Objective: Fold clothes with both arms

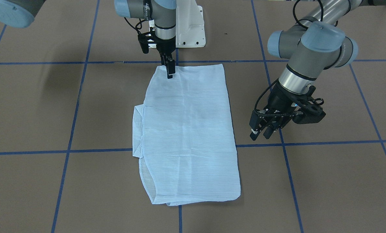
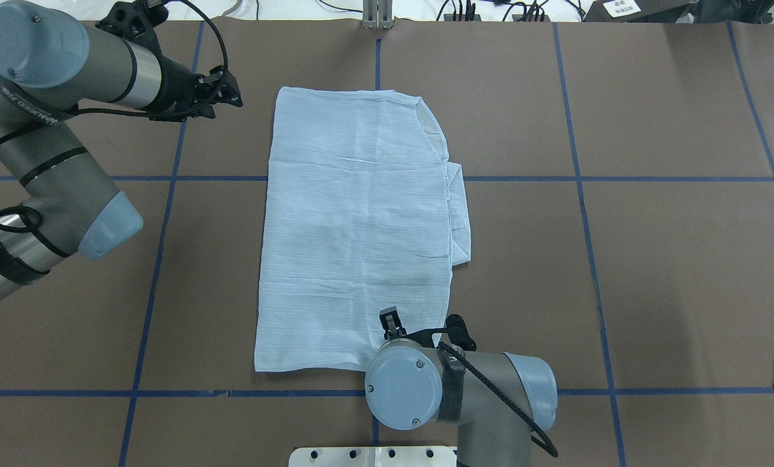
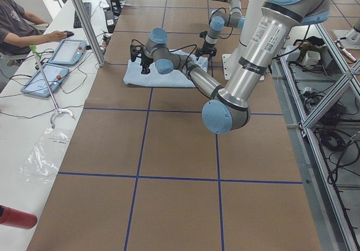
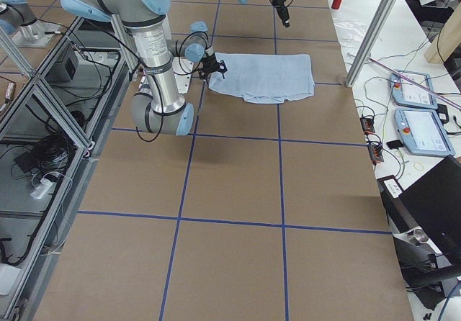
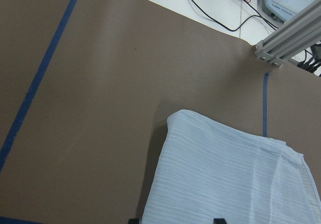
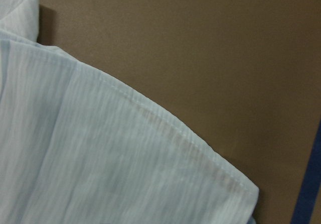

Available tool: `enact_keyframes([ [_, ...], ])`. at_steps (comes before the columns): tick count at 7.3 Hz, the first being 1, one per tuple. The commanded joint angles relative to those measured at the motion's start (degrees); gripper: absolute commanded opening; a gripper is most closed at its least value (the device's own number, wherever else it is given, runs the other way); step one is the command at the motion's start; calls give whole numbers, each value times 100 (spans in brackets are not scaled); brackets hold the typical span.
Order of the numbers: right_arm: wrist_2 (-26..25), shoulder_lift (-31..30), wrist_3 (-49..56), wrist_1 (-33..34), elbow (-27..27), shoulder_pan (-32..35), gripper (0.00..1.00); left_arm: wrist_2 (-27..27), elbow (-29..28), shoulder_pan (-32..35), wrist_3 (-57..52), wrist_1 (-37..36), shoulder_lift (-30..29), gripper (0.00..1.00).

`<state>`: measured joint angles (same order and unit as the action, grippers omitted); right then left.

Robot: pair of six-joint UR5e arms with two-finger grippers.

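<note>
The pale-blue striped shirt (image 1: 186, 129) lies folded into a long flat rectangle in the middle of the table (image 2: 354, 227). A folded flap sticks out on its right side (image 2: 459, 220). My left gripper (image 1: 260, 133) is open and empty. It hovers over bare table beside the shirt's far left corner (image 2: 234, 96), and that corner shows in the left wrist view (image 5: 225, 174). My right gripper (image 1: 170, 75) points straight down, tips on the shirt's near edge (image 2: 392, 319). I cannot tell whether it pinches cloth. The right wrist view shows striped cloth, a hem (image 6: 150, 118) and bare table.
The white pedestal base (image 1: 189, 29) stands just behind the shirt's near edge. Blue tape lines (image 2: 374, 178) divide the brown table top into squares. An aluminium post (image 5: 281, 43) and tablets (image 3: 53, 65) stand along the far side, where an operator (image 3: 17, 20) sits.
</note>
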<state>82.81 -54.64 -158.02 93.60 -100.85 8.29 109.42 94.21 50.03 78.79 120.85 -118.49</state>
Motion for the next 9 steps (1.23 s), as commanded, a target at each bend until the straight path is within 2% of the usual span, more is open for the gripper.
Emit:
enact_keyframes([
  [1, 42, 24, -19, 18, -5, -12, 97, -8, 0, -2, 13, -9, -7, 58],
  [5, 69, -3, 16, 88, 30, -56, 95, -17, 0, -2, 22, -9, -7, 58],
  [6, 78, 6, 8, 88, 30, -73, 89, -17, -8, -2, 22, -9, -7, 58],
  [7, 113, -11, -1, 88, 30, -99, 67, -17, -8, -2, 22, -9, -7, 58],
  [8, 122, -3, 25, 88, 30, -108, 24, -17, 0, -2, 22, -9, -7, 58],
  [9, 130, -11, 69, 71, 21, -135, 0, -8, 0, -2, 22, -9, -7, 58],
])
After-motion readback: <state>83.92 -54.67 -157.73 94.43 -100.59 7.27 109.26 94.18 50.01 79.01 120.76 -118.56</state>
